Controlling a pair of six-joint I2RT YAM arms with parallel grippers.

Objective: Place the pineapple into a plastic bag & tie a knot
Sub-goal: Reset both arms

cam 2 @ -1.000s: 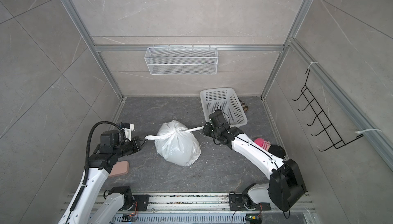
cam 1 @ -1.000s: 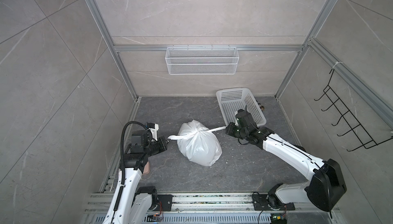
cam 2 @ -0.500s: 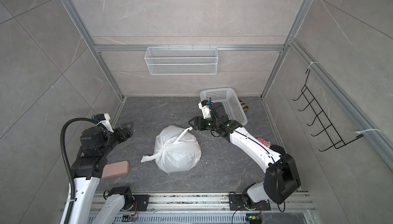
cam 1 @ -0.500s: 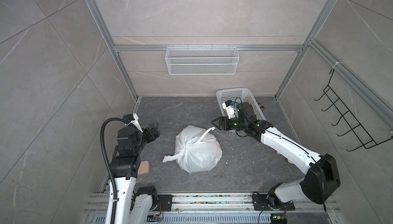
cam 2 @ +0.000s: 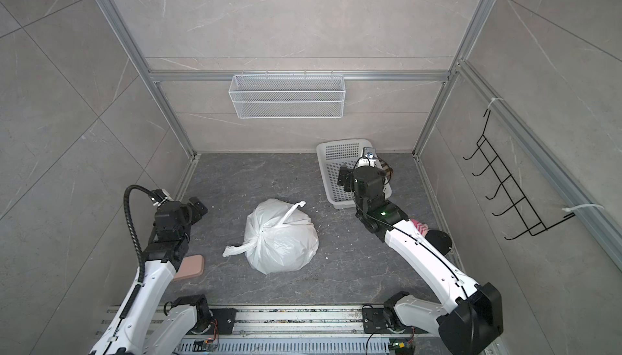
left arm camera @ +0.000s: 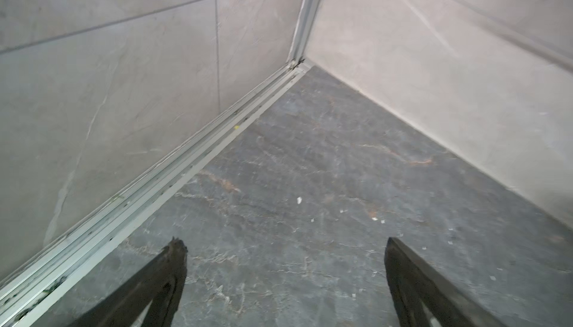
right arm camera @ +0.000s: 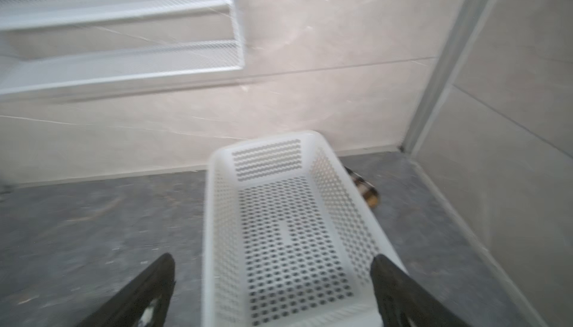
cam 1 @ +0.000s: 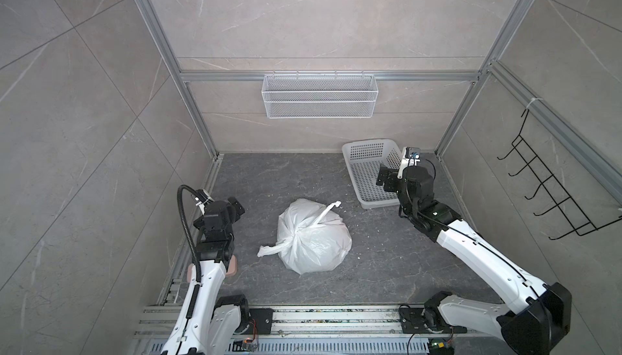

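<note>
The white plastic bag (cam 1: 316, 245) (cam 2: 286, 245) sits bulging in the middle of the dark floor. Its knot (cam 1: 295, 236) (cam 2: 261, 232) is a tight bunch on top, with one loose end pointing toward the back right and the other lying toward the front left. The pineapple is hidden. My left gripper (cam 1: 237, 206) (cam 2: 198, 206) (left arm camera: 283, 244) stands open and empty to the left of the bag, over bare floor near the wall rail. My right gripper (cam 1: 383, 179) (cam 2: 343, 180) (right arm camera: 273, 258) is open and empty too, well to the right of the bag, over the basket.
A white perforated basket (cam 1: 351, 154) (cam 2: 324, 154) (right arm camera: 214, 217) stands at the back right, with a brown striped thing (right arm camera: 366, 190) at its right side. A wire shelf (cam 1: 319, 100) hangs on the back wall and a black hook rack (cam 1: 552, 195) on the right wall. A pinkish pad (cam 2: 190, 267) lies by the left arm.
Both grippers have opened and let go of the bag's stretched handle ends. Each arm has drawn back from the bag, and the loose ends have gone slack.
</note>
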